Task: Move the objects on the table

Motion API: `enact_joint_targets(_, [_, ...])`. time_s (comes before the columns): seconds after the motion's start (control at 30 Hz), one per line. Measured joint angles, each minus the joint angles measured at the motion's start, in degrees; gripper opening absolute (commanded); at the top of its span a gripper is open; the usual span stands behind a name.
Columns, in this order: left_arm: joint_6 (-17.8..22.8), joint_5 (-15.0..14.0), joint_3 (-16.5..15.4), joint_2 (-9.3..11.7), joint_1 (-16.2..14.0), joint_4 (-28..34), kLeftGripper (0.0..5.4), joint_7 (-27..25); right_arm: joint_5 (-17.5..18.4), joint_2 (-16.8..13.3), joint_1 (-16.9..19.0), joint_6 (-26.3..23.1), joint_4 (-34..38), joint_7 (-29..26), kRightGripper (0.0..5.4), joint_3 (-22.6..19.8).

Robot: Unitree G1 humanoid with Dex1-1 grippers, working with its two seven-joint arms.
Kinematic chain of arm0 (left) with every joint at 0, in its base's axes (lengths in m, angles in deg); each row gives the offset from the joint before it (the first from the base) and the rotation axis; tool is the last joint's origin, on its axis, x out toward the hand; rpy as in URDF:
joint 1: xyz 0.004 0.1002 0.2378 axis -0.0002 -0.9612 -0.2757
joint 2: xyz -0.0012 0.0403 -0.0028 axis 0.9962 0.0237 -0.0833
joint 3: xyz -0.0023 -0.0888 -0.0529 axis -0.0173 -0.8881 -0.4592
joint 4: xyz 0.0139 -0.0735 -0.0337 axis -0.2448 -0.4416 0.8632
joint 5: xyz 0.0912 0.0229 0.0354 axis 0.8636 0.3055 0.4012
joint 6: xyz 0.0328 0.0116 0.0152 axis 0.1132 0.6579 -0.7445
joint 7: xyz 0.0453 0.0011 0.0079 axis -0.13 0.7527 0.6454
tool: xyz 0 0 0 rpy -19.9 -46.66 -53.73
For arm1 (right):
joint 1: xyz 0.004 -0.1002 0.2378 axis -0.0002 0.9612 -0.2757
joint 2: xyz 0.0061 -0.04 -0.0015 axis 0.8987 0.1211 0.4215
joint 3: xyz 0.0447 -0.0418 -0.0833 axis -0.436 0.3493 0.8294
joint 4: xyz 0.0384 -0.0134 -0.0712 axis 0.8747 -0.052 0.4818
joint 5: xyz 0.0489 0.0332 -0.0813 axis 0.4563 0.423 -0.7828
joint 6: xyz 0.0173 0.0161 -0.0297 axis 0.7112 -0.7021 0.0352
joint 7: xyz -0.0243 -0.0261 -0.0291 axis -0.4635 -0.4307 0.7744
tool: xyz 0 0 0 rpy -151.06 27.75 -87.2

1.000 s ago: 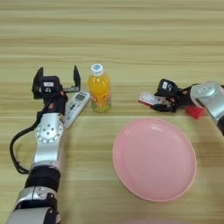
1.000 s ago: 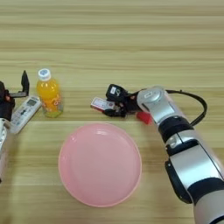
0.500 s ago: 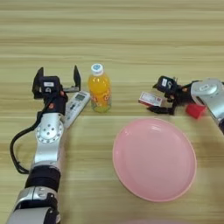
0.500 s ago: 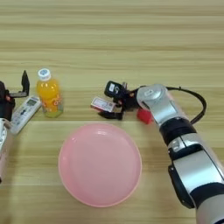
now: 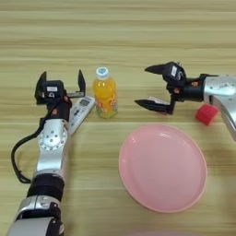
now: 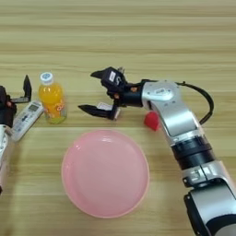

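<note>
The white-capped orange bottle (image 5: 104, 95) stands upright left of centre. The pink plate (image 5: 162, 167) lies in front, nearer me. My right gripper (image 5: 142, 86) reaches in from the right and hovers open between bottle and red cube (image 5: 206, 114), its jaws spread wide. A sliver of the white card (image 5: 159, 99) shows at the lower finger (image 5: 152, 105); I cannot tell whether they touch. The cube sits on the table (image 5: 118, 41) just in front of the right forearm. My left gripper (image 5: 61, 76) is open, left of the bottle, holding nothing.
A white remote-like device (image 5: 81, 111) lies slanted between my left gripper and the bottle, close to both. The right arm (image 6: 175, 115) stretches across the table's right side, just past the plate's far rim.
The right gripper has opened wide; its upper finger has swung up and its tips reach further left toward the bottle. Left arm, bottle, plate and cube have not moved.
</note>
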Motion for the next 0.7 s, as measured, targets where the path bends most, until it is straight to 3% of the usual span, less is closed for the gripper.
enact_joint_targets(0.2, [0.0,0.0,0.0,0.0,0.0,-0.1,5.4,0.0,2.2,5.1,0.8,-1.6,2.5,4.6,5.39,0.4])
enact_joint_targets(0.33, [0.0,0.0,0.0,0.0,0.0,-0.2,5.4,0.0,1.8,8.7,0.6,-1.7,-0.5,8.2,5.39,1.7])
enact_joint_targets(0.7, [0.0,0.0,0.1,-0.1,0.1,0.0,5.4,0.2,0.2,15.0,-1.9,-1.5,-8.6,12.2,5.39,4.7])
